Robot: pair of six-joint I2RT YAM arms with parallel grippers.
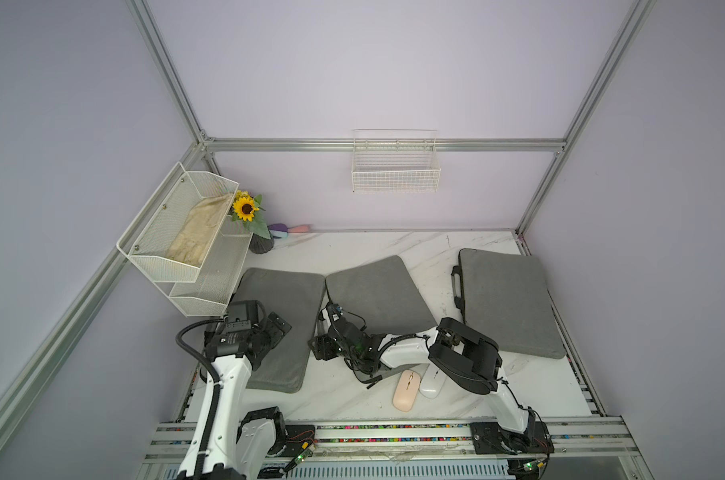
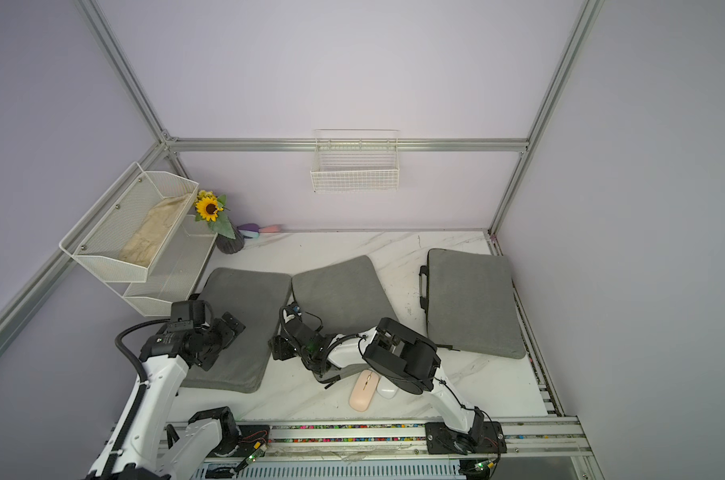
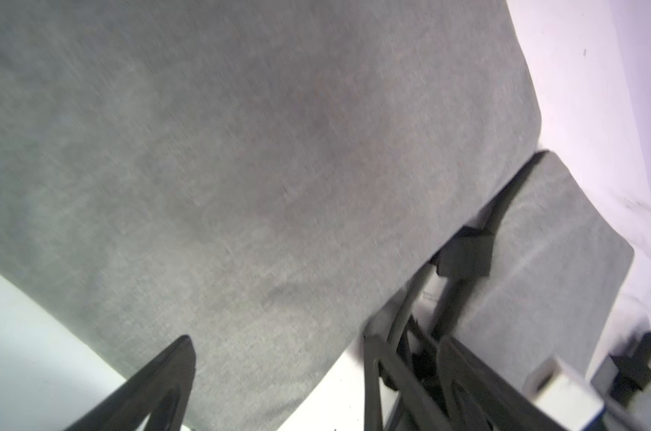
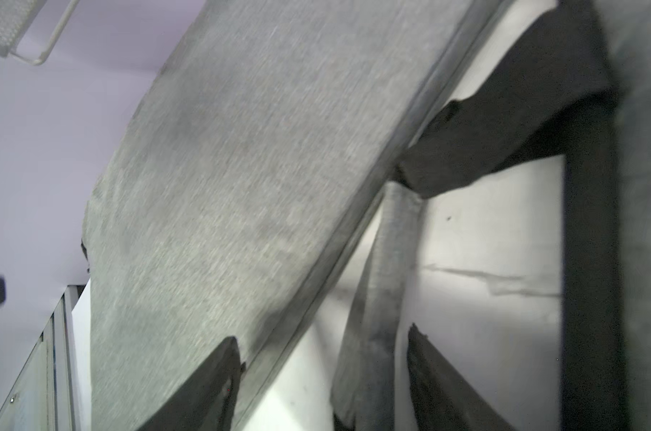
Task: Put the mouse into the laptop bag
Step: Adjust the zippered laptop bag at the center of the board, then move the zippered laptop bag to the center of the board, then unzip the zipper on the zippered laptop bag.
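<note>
Three grey laptop bags lie flat on a marble tabletop. The middle laptop bag serves as the reference; the left laptop bag lies just beside it on the robot's left. The right laptop bag lies apart from it on the robot's right.

The pink mouse and the white mouse lie on the tabletop in front of the middle bag, towards the robot's base. They lie side by side and outside every bag. The elbow of the right arm partly covers the white mouse in both top views.

The left gripper hangs over the left bag with its jaws spread wide and nothing between them but the fabric below.

The right gripper sits at the middle bag's near corner on the robot's left. Its jaws are apart, and the left bag's edge and a grey strap lie between them, unpinched.
</note>
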